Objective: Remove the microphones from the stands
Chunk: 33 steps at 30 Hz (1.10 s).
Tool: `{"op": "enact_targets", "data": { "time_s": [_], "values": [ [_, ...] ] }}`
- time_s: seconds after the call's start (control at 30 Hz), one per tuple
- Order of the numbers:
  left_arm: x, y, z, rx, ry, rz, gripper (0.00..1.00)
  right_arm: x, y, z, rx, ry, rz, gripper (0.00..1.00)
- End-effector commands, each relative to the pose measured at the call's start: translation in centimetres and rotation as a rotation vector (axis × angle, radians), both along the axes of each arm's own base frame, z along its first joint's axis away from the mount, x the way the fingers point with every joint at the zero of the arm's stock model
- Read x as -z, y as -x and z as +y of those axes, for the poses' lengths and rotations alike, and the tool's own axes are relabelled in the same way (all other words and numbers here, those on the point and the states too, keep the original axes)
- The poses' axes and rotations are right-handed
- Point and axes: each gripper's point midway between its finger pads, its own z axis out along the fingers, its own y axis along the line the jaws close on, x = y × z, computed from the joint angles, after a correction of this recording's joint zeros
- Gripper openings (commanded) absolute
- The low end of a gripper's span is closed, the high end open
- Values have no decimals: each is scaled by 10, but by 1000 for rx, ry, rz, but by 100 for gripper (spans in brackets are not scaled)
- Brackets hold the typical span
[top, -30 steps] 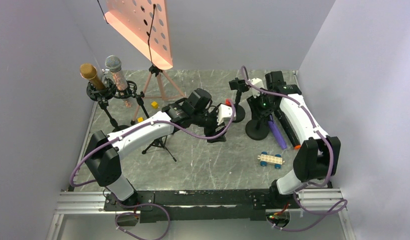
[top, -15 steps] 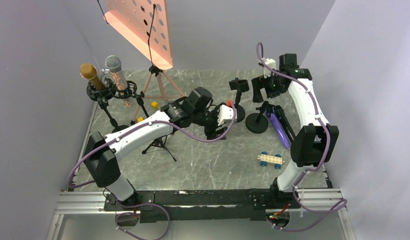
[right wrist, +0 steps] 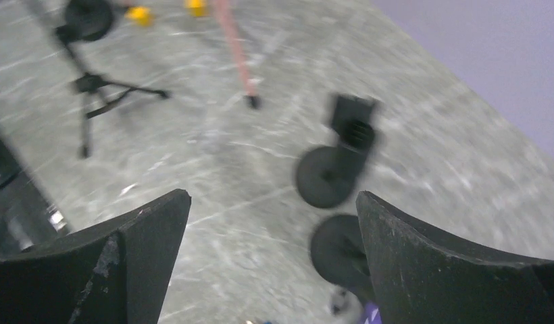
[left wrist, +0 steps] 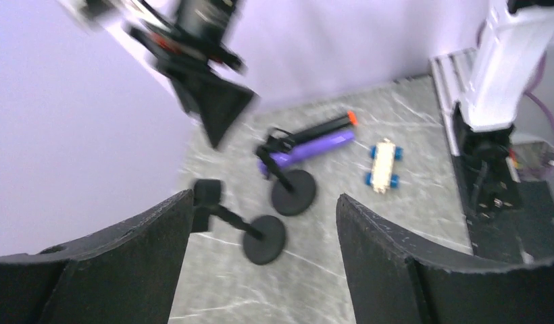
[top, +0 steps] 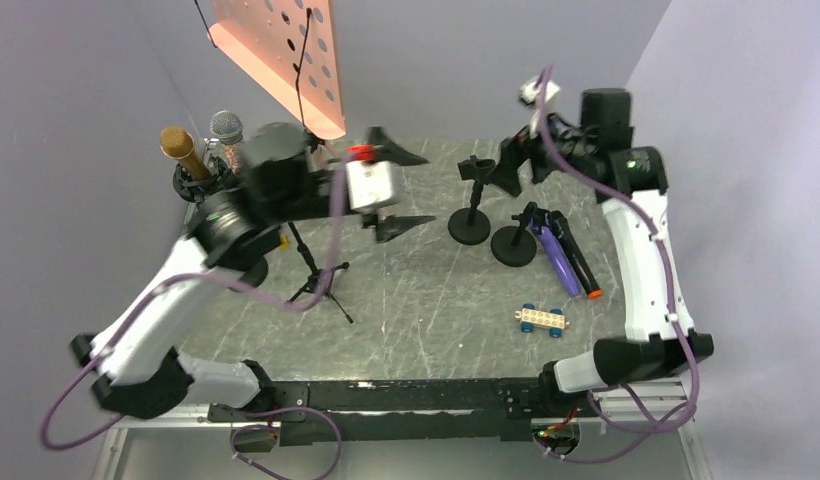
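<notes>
The purple microphone (top: 558,266) lies flat on the counter (top: 416,310) at the right. Its long axis runs near-right to far-left, and its far end is just beside the round base of a short stand (top: 513,247). To my eye it is already out of any clip. The right tool (top: 514,168), released and spread wide, hangs above it and farther back, the nearer of the two. The left tool (top: 396,190), also spread with nothing in it, hangs over the middle. At the far left a gold microphone (top: 179,148) and a silver microphone (top: 226,128) stand upright in their mounts.
</notes>
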Motion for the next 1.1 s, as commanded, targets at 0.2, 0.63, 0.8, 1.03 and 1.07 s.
{"op": "enact_targets", "data": {
  "time_s": [0.2,0.63,0.8,1.03,1.07],
  "values": [
    [-51,-9,149,-454,12,-251,87,17,79,152,-398,-61,-143,90],
    [-68,13,300,-1056,328,-171,90,20,77,327,-474,-273,-231,93],
    [-53,36,324,-1178,373,-137,91,30,60,358,-396,-357,-248,94],
    [-50,45,354,-1386,510,-83,91,58,63,395,-486,-444,-173,92],
    [-49,47,355,-1396,511,-84,91,57,65,400,-511,-459,-168,91]
  ]
}}
